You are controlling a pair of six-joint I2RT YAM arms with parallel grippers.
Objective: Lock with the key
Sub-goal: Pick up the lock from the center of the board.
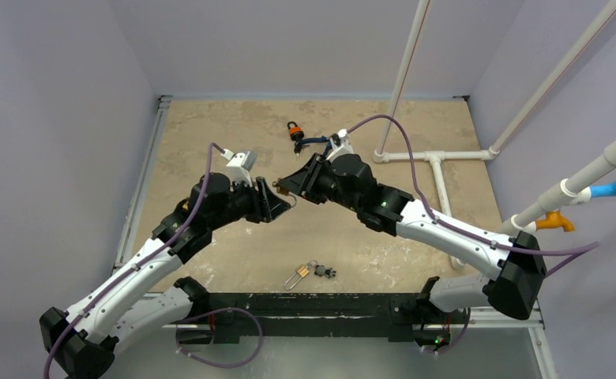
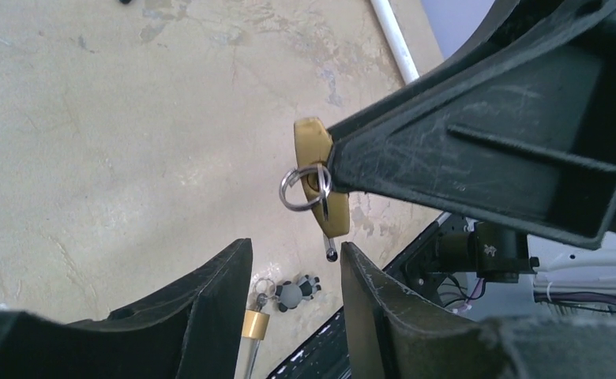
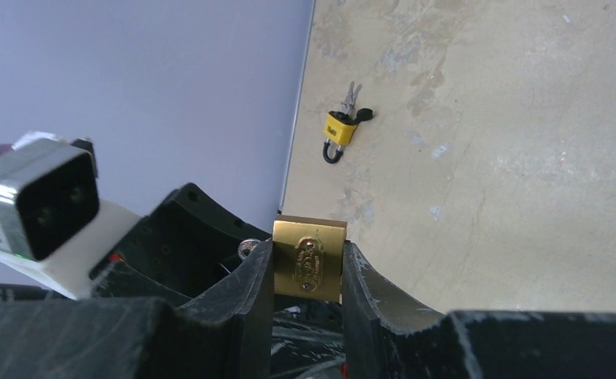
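My right fingers [image 3: 234, 304] pinched the gold lock [image 3: 309, 264] up in the middle of the frame, and my left fingers [image 2: 210, 308] were spread just below its key ring [image 2: 305, 188], so I think the key turn was not yet done.

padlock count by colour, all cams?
Brass padlock: 2, one in the right gripper, one lying loose
Orange padlock: 1
Yellow padlock: 1
Total: 4
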